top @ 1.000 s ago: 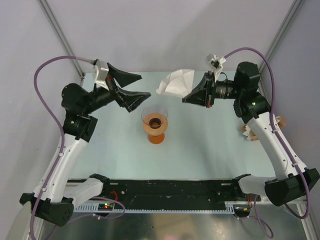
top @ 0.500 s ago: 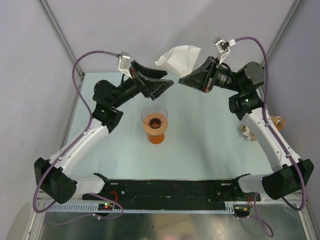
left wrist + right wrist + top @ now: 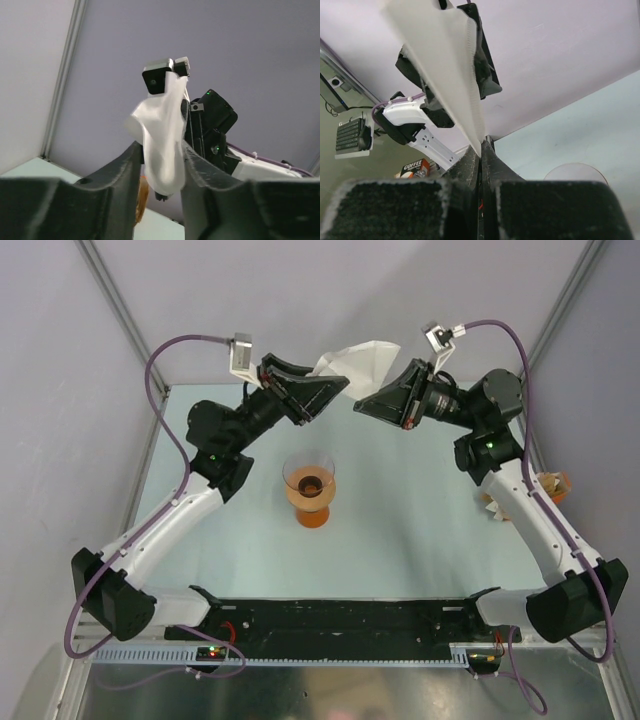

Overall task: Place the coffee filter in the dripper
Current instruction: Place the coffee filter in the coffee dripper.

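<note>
Our right gripper [image 3: 481, 142] is clamped on the coffee filter [image 3: 355, 358], held high beyond the dripper [image 3: 309, 485], our left gripper [image 3: 160, 150] straddles its loose side, grip unclear, so we'd pull gently, spreading the cone without tearing.

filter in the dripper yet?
No: the coffee filter is up in the air, pinched by the right gripper, apart from the dripper standing below.
</note>
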`<state>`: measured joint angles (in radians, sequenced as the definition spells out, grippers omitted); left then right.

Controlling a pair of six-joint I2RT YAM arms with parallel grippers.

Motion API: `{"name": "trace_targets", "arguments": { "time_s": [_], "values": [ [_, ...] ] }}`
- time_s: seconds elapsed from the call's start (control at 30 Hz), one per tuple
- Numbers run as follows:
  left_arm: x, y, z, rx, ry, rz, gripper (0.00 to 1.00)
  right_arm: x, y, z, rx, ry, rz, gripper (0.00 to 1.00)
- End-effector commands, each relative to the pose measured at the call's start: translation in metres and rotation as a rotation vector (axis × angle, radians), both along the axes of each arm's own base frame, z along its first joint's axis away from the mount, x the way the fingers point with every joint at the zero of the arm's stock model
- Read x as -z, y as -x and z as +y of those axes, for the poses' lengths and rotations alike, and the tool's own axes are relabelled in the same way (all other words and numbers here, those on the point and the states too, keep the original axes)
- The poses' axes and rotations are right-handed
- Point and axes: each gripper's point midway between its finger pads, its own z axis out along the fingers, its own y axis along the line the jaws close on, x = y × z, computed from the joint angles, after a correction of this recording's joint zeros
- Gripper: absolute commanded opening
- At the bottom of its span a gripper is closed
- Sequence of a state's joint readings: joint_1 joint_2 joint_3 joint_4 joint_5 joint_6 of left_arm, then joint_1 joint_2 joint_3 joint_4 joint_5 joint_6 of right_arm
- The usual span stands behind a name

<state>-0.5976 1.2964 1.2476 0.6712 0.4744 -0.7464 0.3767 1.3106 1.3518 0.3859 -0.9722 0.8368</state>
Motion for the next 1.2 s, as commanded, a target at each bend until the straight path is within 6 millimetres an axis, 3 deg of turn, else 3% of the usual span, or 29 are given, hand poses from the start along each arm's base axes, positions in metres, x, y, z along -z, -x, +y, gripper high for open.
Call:
{"name": "trace_targets", "arguments": {
  "time_s": [0.0,0.13,0.27,0.4,0.47,0.53,0.63,0.97,1.0,1.1,1.17],
  "values": [
    [-0.025,0.007,0.007,-0.008,0.059,-0.038,0.29,-0.017,0.014,-0.007,0.016,-0.032,-0.065,0.0],
    [-0.026,0.009,0.009,-0.006,0.061,-0.039,0.05,-0.016,0.016,-0.01,0.014,-0.028,-0.072,0.0],
    [-0.023,0.011,0.007,0.008,0.053,-0.034,0.0,-0.012,0.02,-0.01,-0.005,-0.017,-0.088,0.01],
    [-0.019,0.014,0.004,0.04,0.038,-0.035,0.0,-0.016,0.019,-0.01,0.004,-0.026,-0.124,0.57],
    [-0.017,0.017,0.002,0.058,0.029,-0.038,0.0,-0.02,0.018,-0.009,0.01,-0.031,-0.139,0.73],
    [-0.015,0.02,-0.001,0.076,0.019,-0.044,0.0,-0.023,0.017,-0.009,0.005,-0.035,-0.146,0.77],
    [-0.011,0.022,-0.003,0.093,0.01,-0.041,0.0,-0.026,0.016,-0.007,-0.005,-0.043,-0.153,0.68],
    [-0.004,0.025,-0.009,0.127,-0.007,-0.026,0.0,-0.023,0.008,-0.006,0.005,-0.043,-0.135,0.05],
    [-0.003,0.025,-0.009,0.124,-0.008,-0.023,0.02,-0.023,0.008,-0.006,0.008,-0.042,-0.135,0.02],
    [0.0,0.024,-0.01,0.125,-0.012,-0.014,0.28,-0.023,0.008,-0.007,0.013,-0.043,-0.132,0.0],
    [0.003,0.022,-0.011,0.123,-0.018,-0.014,0.39,-0.025,0.008,-0.007,0.011,-0.05,-0.132,0.0]
  ]
}}
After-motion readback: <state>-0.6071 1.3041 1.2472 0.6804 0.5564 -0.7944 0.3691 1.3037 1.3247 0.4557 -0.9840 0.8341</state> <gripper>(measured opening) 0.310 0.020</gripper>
